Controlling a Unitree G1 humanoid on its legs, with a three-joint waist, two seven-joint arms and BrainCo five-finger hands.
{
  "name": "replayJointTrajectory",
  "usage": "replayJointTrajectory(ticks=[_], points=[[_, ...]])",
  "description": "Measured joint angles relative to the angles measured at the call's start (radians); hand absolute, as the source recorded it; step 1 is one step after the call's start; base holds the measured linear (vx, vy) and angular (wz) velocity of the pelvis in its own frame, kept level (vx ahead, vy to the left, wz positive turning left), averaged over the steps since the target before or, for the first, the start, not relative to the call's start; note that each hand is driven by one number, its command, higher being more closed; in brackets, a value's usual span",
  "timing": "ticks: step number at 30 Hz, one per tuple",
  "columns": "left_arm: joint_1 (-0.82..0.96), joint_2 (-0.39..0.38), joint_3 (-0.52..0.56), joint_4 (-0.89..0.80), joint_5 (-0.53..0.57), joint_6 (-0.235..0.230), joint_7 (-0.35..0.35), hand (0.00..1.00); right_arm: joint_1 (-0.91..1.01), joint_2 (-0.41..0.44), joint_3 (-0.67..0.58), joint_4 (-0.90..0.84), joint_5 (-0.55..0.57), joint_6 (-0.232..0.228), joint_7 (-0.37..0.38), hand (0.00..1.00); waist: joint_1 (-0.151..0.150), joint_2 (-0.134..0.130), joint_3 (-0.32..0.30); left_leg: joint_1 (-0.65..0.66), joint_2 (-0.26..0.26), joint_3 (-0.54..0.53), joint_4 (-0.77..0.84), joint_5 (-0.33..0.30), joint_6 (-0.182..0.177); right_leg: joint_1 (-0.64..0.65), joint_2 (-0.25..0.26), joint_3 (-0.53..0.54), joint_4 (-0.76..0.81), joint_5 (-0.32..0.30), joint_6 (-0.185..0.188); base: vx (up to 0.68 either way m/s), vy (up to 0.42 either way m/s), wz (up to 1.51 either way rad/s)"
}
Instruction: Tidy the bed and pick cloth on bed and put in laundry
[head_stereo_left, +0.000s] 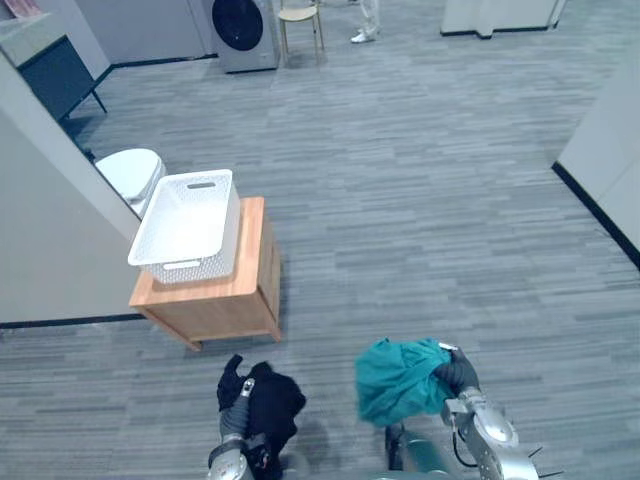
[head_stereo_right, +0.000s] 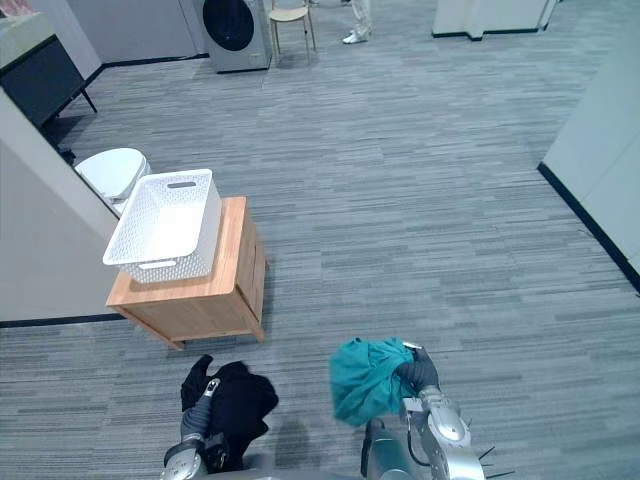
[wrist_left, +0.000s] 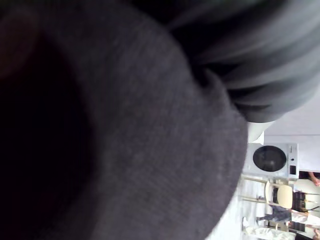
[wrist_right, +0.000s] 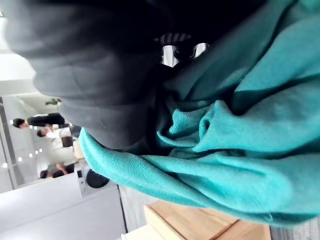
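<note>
My left hand (head_stereo_left: 233, 392) is low in the head views, shut on a bunched black cloth (head_stereo_left: 270, 405) that hangs above the floor. That dark cloth (wrist_left: 150, 150) lies right across the left wrist view. My right hand (head_stereo_left: 457, 375) is shut on a crumpled teal cloth (head_stereo_left: 398, 380), held up at the lower right; its folds (wrist_right: 240, 140) show close in the right wrist view. A white perforated laundry basket (head_stereo_left: 231, 225) stands on a small wooden side table (head_stereo_left: 215, 305), ahead and to the left of both hands. Nothing lies in the basket.
Grey plank floor (head_stereo_left: 420, 200) stretches ahead. A white toilet (head_stereo_left: 132, 172) sits behind the table by a grey wall (head_stereo_left: 50, 240). A washing machine (head_stereo_left: 243, 30), a chair (head_stereo_left: 300, 20) and a person's legs (head_stereo_left: 368, 20) are far back. A white wall (head_stereo_left: 610, 140) runs on the right.
</note>
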Motion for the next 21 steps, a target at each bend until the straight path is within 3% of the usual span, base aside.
replayJointTrajectory(ticks=[1,3,4,7,8,9,10,11,12,13,14,16,17,18,20,21], points=[[0.0,0.002,0.0,-0.004,0.0,-0.014,0.0,1.0,0.0,0.007,-0.004,0.0,-0.012,-0.01,0.015,1.0,0.0,-0.023,0.014,-0.017,-0.041,0.072,-0.092,-0.03,-0.008,0.086,-0.01,-0.011,-0.059,-0.01,-0.013,0.48,-0.326,0.36],[-0.006,-0.004,0.0,-0.027,0.0,-0.03,-0.001,1.0,-0.001,0.006,-0.025,-0.006,-0.023,-0.025,0.031,1.0,-0.004,-0.03,0.019,-0.061,-0.079,0.191,-0.256,-0.034,-0.011,0.16,-0.012,-0.045,-0.127,-0.02,-0.015,0.47,-0.273,0.55],[-0.007,-0.016,-0.001,-0.053,0.0,-0.036,0.0,1.0,0.003,-0.004,-0.038,-0.006,-0.04,-0.029,0.03,1.0,-0.006,-0.031,0.02,-0.089,-0.096,0.324,-0.393,-0.03,-0.016,0.201,-0.013,-0.088,-0.156,-0.04,-0.012,0.39,-0.178,0.8],[-0.01,-0.035,-0.006,-0.088,0.011,-0.041,0.006,1.0,0.014,-0.028,-0.056,-0.003,-0.047,-0.031,0.03,1.0,-0.008,-0.033,0.02,-0.095,-0.106,0.583,-0.58,-0.029,-0.002,0.255,-0.011,-0.193,-0.167,-0.107,0.016,0.3,-0.119,1.03],[-0.01,-0.036,-0.011,-0.094,0.034,-0.042,0.01,1.0,0.013,-0.042,-0.054,0.0,-0.048,-0.042,0.03,1.0,-0.004,-0.037,0.018,-0.099,-0.112,0.65,-0.603,-0.048,0.069,0.268,-0.015,-0.233,-0.119,-0.182,0.046,0.42,-0.072,1.1],[-0.005,-0.032,-0.009,-0.094,0.05,-0.042,0.023,1.0,0.007,-0.044,-0.049,0.005,-0.048,-0.05,0.034,1.0,0.005,-0.058,0.01,-0.098,-0.13,0.651,-0.598,-0.062,0.137,0.268,-0.034,-0.265,-0.05,-0.249,0.068,0.47,-0.068,1.02],[0.003,-0.028,-0.008,-0.092,0.064,-0.041,0.04,1.0,0.002,-0.043,-0.041,0.017,-0.046,-0.062,0.044,1.0,0.01,-0.078,-0.004,-0.092,-0.147,0.636,-0.603,-0.07,0.162,0.262,-0.054,-0.284,0.026,-0.282,0.086,0.55,-0.07,0.64],[0.01,-0.031,-0.002,-0.09,0.087,-0.041,0.06,1.0,-0.033,-0.058,-0.013,0.043,-0.042,-0.08,0.06,1.0,0.025,-0.069,-0.012,-0.077,-0.154,0.613,-0.627,-0.022,0.233,0.171,-0.107,-0.299,0.296,-0.303,0.101,0.52,-0.081,0.72],[0.014,-0.015,-0.001,-0.089,0.104,-0.041,0.073,1.0,-0.07,-0.053,0.013,0.08,-0.041,-0.082,0.061,1.0,0.019,-0.108,-0.004,-0.054,-0.2,0.571,-0.638,-0.016,0.256,0.063,-0.19,-0.287,0.574,-0.25,0.084,0.52,-0.087,0.95],[0.006,-0.003,-0.003,-0.09,0.119,-0.04,0.075,1.0,-0.08,-0.043,0.019,0.091,-0.039,-0.082,0.06,1.0,0.012,-0.127,0.005,-0.036,-0.222,0.541,-0.646,-0.018,0.253,0.016,-0.23,-0.264,0.689,-0.212,0.063,0.51,-0.114,1.43],[-0.011,0.006,-0.006,-0.089,0.13,-0.037,0.075,1.0,-0.081,-0.027,0.026,0.095,-0.04,-0.081,0.058,1.0,0.002,-0.136,0.014,-0.005,-0.245,0.482,-0.655,-0.017,0.243,-0.02,-0.248,-0.241,0.755,-0.228,0.045,0.42,-0.109,1.65],[-0.015,0.016,-0.012,-0.094,0.16,-0.031,0.08,1.0,-0.067,-0.001,0.04,0.093,-0.04,-0.086,0.031,1.0,-0.012,-0.117,0.023,0.108,-0.272,0.33,-0.725,-0.013,0.218,-0.048,-0.21,-0.126,0.64,-0.258,0.074,0.56,-0.173,1.87],[-0.017,0.017,-0.012,-0.095,0.161,-0.031,0.081,1.0,-0.065,-0.001,0.043,0.092,-0.04,-0.087,0.028,1.0,-0.013,-0.114,0.022,0.117,-0.272,0.318,-0.73,-0.012,0.217,-0.05,-0.203,-0.115,0.622,-0.258,0.074,0.47,-0.177,1.84],[-0.026,0.031,-0.014,-0.104,0.168,-0.03,0.085,1.0,-0.042,0.002,0.05,0.069,-0.039,-0.088,0.016,1.0,-0.028,-0.102,0.016,0.151,-0.27,0.225,-0.767,-0.005,0.194,-0.073,-0.157,-0.027,0.468,-0.254,0.081,0.42,-0.227,1.74],[-0.039,0.066,-0.014,-0.129,0.184,-0.03,0.087,1.0,-0.019,0.009,0.049,0.023,-0.031,-0.088,-0.006,1.0,-0.038,-0.1,0.014,0.167,-0.269,0.107,-0.793,0.001,0.165,-0.107,-0.111,0.132,0.21,-0.207,0.137,0.44,-0.285,1.92],[-0.047,0.088,-0.014,-0.13,0.187,-0.026,0.088,1.0,-0.017,0.009,0.048,0.011,-0.019,-0.088,-0.019,1.0,-0.04,-0.104,0.012,0.175,-0.269,0.042,-0.792,-0.007,0.142,-0.126,-0.101,0.236,0.048,-0.135,0.157,0.39,-0.336,1.65]])
